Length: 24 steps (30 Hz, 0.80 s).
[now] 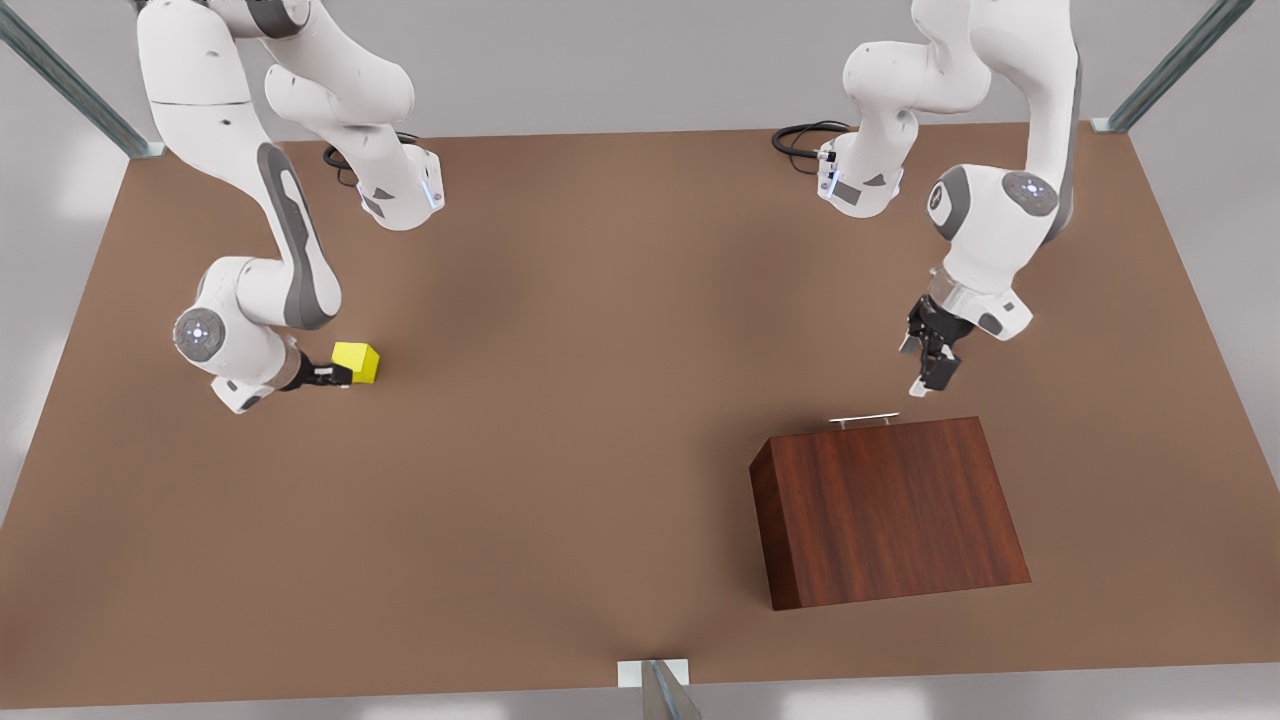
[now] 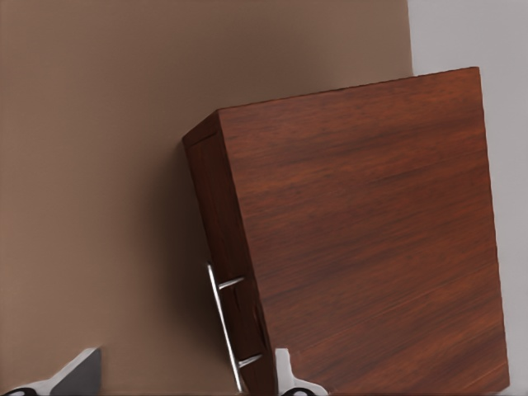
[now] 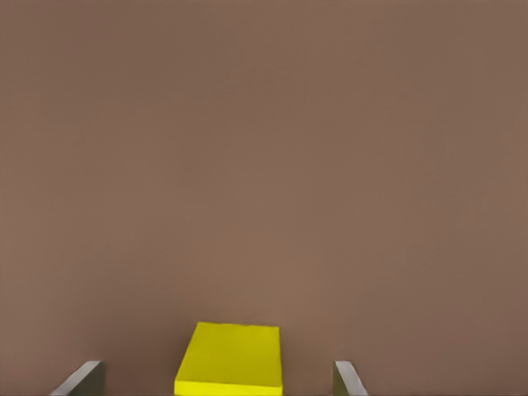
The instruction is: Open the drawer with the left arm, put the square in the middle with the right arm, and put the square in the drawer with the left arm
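The flat-topped wooden box (image 1: 890,510) stands at the front view's right, with its drawer pushed in and the thin silver handle (image 1: 865,419) on its far face. My left gripper (image 1: 930,375) hangs open just above and behind that handle. In the left wrist view the handle (image 2: 227,330) lies between the spread fingertips (image 2: 289,378), untouched. The yellow square (image 1: 357,362) rests on the table at the front view's left. My right gripper (image 1: 335,375) is low beside it and open. The square (image 3: 231,359) sits between the fingers (image 3: 78,379) with a gap on each side.
The brown tabletop (image 1: 600,400) stretches bare between the square and the box. Both arm bases (image 1: 400,195) stand at the far edge with black cables. Metal frame posts (image 1: 655,690) rise at the table's corners and at the middle of the front edge.
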### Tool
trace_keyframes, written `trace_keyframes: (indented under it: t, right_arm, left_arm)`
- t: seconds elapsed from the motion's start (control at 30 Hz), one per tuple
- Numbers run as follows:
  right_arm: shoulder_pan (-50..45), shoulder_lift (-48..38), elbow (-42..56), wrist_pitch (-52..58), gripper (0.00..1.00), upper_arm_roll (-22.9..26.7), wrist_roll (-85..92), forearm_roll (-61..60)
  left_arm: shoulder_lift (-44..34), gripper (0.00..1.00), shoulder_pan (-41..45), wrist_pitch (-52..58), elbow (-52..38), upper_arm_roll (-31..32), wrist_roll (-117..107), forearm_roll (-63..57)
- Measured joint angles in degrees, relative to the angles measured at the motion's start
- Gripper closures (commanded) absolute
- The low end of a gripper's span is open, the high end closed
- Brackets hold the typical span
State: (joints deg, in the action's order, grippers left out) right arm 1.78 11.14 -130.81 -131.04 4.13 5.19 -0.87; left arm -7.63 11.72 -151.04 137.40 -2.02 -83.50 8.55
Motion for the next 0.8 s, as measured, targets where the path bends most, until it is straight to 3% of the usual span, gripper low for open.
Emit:
trace_keyframes:
  t: [0.37,0.57,0.67,0.73,0.77,0.8]
  right_arm:
    - [1.4,-2.9,-7.5,2.3,0.00,-0.2,-0.4,-0.7]
    - [1.7,4.2,-8.0,-3.0,0.00,-0.2,-0.3,-0.8]
    - [1.7,3.6,-8.2,-2.9,0.01,-0.2,-0.3,-0.8]
    - [1.7,3.5,-8.1,-2.7,0.33,-0.3,-0.1,-0.8]
    - [1.8,3.5,-8.1,-2.3,0.44,-0.3,-0.2,-1.4]
    - [1.7,3.5,-8.0,-2.3,0.42,-0.3,-0.2,-1.7]
  left_arm:
    - [5.5,0.00,3.8,-9.6,0.8,0.2,0.0,10.4]
    - [8.6,0.00,4.4,-11.9,0.7,1.2,-0.1,12.3]
    - [9.7,0.00,5.1,-12.9,0.8,1.7,0.0,14.0]
    - [10.5,0.00,6.1,-13.6,0.7,1.7,0.0,14.7]
    - [10.9,0.00,6.3,-14.0,0.7,1.7,0.0,14.9]
    - [11.3,0.00,6.1,-14.2,0.7,1.7,0.0,15.1]
